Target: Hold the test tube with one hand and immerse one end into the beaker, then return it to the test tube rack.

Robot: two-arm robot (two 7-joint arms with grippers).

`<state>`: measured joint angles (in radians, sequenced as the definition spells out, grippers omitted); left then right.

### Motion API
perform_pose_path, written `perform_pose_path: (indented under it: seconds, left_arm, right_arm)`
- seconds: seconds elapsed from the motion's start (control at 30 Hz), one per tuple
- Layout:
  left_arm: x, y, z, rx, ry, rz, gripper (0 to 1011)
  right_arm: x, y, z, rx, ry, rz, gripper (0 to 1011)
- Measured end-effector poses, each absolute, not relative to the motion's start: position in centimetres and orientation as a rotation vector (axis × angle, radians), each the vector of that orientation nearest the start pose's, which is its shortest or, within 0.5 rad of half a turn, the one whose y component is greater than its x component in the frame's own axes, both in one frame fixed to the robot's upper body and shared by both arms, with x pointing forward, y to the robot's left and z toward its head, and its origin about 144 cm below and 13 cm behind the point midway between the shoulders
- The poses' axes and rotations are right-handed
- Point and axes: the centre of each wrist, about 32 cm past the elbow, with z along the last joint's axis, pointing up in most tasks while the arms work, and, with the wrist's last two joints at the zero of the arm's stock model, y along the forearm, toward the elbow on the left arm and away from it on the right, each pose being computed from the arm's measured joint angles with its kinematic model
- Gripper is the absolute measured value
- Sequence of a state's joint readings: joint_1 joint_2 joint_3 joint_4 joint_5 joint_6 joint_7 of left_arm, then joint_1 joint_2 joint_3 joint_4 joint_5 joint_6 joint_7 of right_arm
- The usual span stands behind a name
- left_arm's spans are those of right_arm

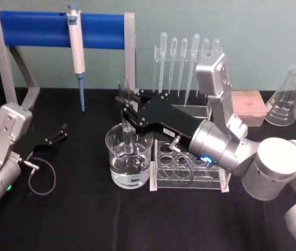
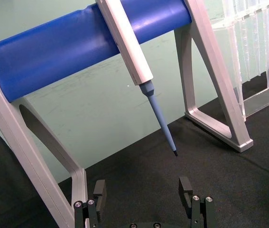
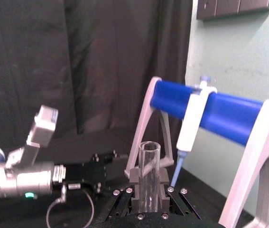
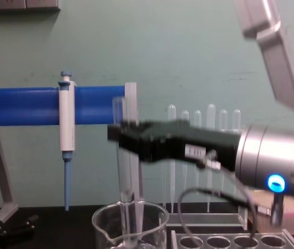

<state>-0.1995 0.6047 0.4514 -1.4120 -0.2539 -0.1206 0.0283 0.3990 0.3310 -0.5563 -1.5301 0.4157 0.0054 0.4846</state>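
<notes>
Head view: right gripper point(image 1: 126, 109) comes in from the right over the black counter point(image 1: 85, 219), fingers clamped on the test tube point(image 1: 129, 137) approx mid-length. Tube is near upright, open rim up, rounded end down inside the beaker point(image 1: 110, 151), below the rim. Beaker has clear liquid in its lower part; can't tell if the tube tip touches it. Clear rack point(image 1: 189, 175) sits just beside the beaker on its right, under the right wrist. Left gripper point(image 1: 60, 132) is parked at far left, fingers apart w/ nothing between them, well apart from the beaker. At the back I see the pipettor point(image 1: 76, 47) hanging on the blue bar stand point(image 1: 33, 29), a row of pipettes point(image 1: 184, 57) and a flask point(image 1: 286, 99) at far right. Left wrist view: left gripper point(image 2: 143, 190) fingers point(image 2: 99, 190) are wide open above the counter, pipettor point(image 2: 139, 61) tip pointing down beyond them. Right wrist view: test tube point(image 3: 148, 166) is pinched between the two fingers point(image 3: 164, 176) of the right gripper point(image 3: 148, 187), rim sticking up past them. Chest view: right gripper point(image 4: 114, 133) holds the tube point(image 4: 121, 176) at a slight tilt, and its lower end runs down into the beaker point(image 4: 154, 220), w/ the rack point(image 4: 224, 241) just right of it.
</notes>
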Motion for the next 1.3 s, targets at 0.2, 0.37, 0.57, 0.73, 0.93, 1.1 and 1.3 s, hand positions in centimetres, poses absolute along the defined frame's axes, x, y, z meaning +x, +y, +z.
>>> perform_pose_path:
  seconds: [0.2,0.37,0.57,0.73,0.93,1.1,1.3]
  left_arm:
    - [48.9,31.0,114.0,0.305,-0.285,1.248,1000]
    - [48.9,31.0,114.0,0.304,-0.285,1.248,1000]
    - [48.9,31.0,114.0,0.304,-0.285,1.248,1000]
    - [48.9,31.0,114.0,0.304,-0.285,1.248,1000]
    - [48.9,31.0,114.0,0.304,-0.285,1.248,1000]
    - [48.9,31.0,114.0,0.304,-0.285,1.248,1000]
    - [48.9,31.0,114.0,0.304,-0.285,1.248,1000]
  right_arm:
    - [52.2,-16.6,119.8,0.047,-0.124,-0.584,228]
    - [52.1,-16.6,118.5,0.049,-0.11,-0.588,228]
    - [51.9,-16.7,118.1,0.047,-0.112,-0.596,227]
    - [51.9,-16.7,118.1,0.048,-0.113,-0.596,228]
    - [52.0,-16.7,118.2,0.048,-0.113,-0.595,228]
    - [52.0,-16.7,118.2,0.049,-0.112,-0.595,228]
    - [52.0,-16.7,118.2,0.049,-0.112,-0.595,228]
